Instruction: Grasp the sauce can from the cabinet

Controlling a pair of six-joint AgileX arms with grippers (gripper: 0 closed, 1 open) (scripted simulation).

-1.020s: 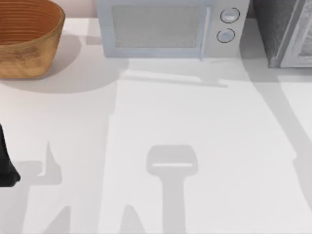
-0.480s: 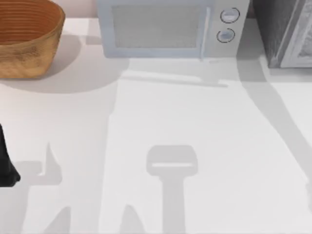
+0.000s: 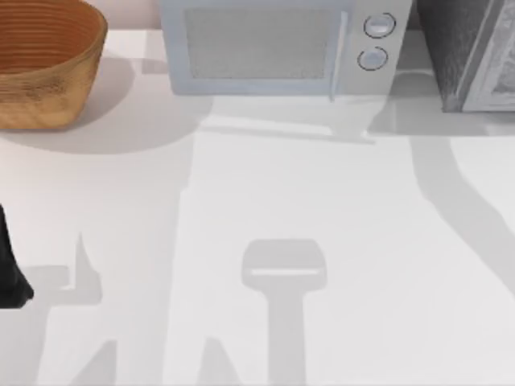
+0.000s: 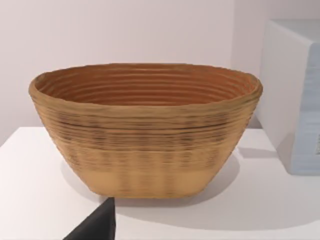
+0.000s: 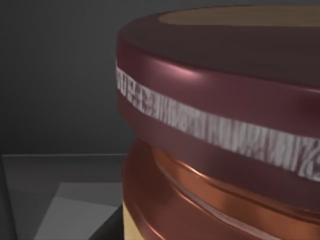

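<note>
Since the earlier frames, the arm shadow on the table (image 3: 338, 201) near the cabinet (image 3: 471, 52) has shifted. The sauce can (image 5: 225, 130) is seen very close in the right wrist view: maroon lid, whitish band, coppery rim, tan side, within a dark interior. No writing can be read. Neither claw's opening can be told. The left arm (image 3: 10, 269) is parked at the table's left edge, facing the basket (image 4: 145, 130).

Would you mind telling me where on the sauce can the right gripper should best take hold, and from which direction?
Probably from the side, around the sauce can, with the fingers closing on the straight maroon band of its lid rather than on the grooved copper neck below. It stands upright, very close in the right wrist view, with dark cabinet walls behind, so a level approach through the cabinet's open front looks better than one from above.
</note>
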